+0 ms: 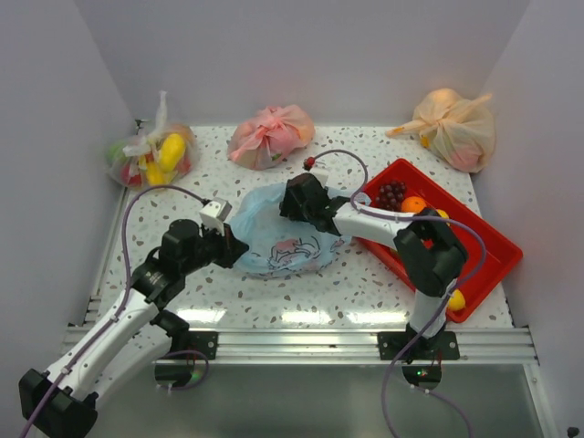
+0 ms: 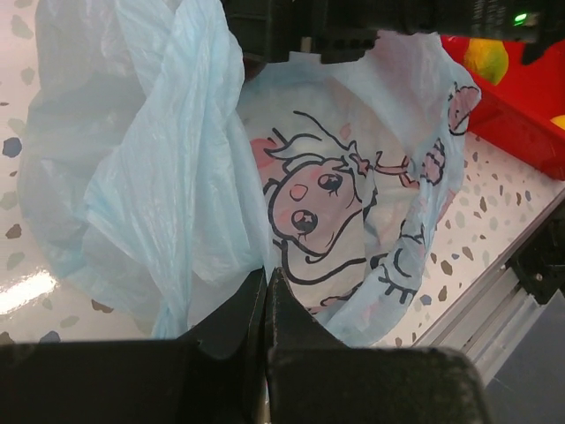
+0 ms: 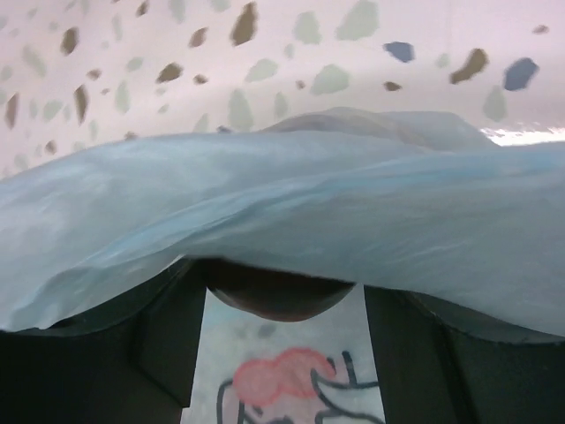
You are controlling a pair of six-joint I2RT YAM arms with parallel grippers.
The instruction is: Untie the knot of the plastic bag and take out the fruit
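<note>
plastic bag (image 1: 278, 242) flat just left of red tray (image 1: 497, 246), no knot visible. left gripper (image 2: 267, 283) clamped shut on bag edge away from tray. right gripper (image 1: 290, 203) inside bag near its middle, jaws closed on a dark red fruit, film draped over. other fruit (image 1: 392, 194) sits in tray. worry: arms pulling apart could tear thin film or slip it loose lol

The white speckled tabletop (image 1: 365, 290) carries five things. The light blue plastic bag (image 1: 271, 230) lies crumpled at its middle. A red tray (image 1: 488, 239) sits on the right side, just beside it. Along the far edge rest a clear bag (image 1: 151, 155) at left, a pink bag (image 1: 271, 137) in the middle and an orange bag (image 1: 456, 128) at right.
</note>
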